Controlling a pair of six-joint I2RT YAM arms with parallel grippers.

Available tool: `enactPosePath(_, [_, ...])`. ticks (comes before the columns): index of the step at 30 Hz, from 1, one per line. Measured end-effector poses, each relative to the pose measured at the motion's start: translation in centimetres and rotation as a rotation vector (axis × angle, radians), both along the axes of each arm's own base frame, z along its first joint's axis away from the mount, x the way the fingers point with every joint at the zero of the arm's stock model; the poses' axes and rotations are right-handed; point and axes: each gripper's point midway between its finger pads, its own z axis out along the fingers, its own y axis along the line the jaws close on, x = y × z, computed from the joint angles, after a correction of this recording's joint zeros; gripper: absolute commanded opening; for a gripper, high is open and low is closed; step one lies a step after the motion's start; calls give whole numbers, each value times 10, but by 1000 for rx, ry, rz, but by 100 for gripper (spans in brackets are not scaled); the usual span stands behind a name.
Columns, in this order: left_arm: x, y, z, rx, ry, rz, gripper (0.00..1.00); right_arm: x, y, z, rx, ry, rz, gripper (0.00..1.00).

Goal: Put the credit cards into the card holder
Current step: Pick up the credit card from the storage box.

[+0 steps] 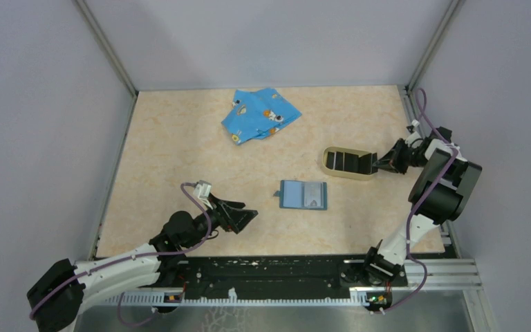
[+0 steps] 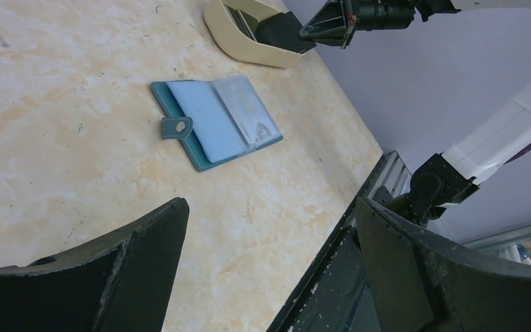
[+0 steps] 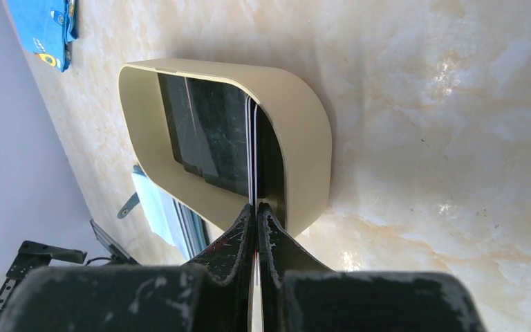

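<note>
The teal-blue card holder (image 1: 303, 195) lies open on the table centre, light blue inside, snap tab at its left; it also shows in the left wrist view (image 2: 214, 121). Black credit cards (image 1: 346, 162) stand on edge in a tan oval tray (image 1: 327, 160). In the right wrist view the cards (image 3: 207, 131) fill the tray (image 3: 297, 138). My right gripper (image 1: 377, 164) (image 3: 256, 206) is shut on the edge of one card (image 3: 254, 159) at the tray's right end. My left gripper (image 1: 249, 216) (image 2: 269, 204) is open and empty, left of the holder.
A bright blue cartoon-print cloth (image 1: 261, 114) lies at the back centre. The black front rail (image 1: 276, 270) runs along the near table edge. Grey walls enclose the table on three sides.
</note>
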Motion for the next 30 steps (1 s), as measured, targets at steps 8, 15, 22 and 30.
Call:
enactPosePath(8, [0, 0, 0, 2, 1, 0, 96, -1, -3, 0, -1, 1, -7, 0])
enactPosePath(15, [0, 0, -1, 2, 2, 0, 96, -3, -12, 11, -72, -26, -6, 0])
enactPosePath(22, [-1, 1, -4, 12, 9, -1, 96, -4, -28, 51, -240, -130, -22, 0])
enactPosePath(30, [-6, -5, 13, -43, -35, -42, 96, -7, -13, 107, -274, -344, 51, 0])
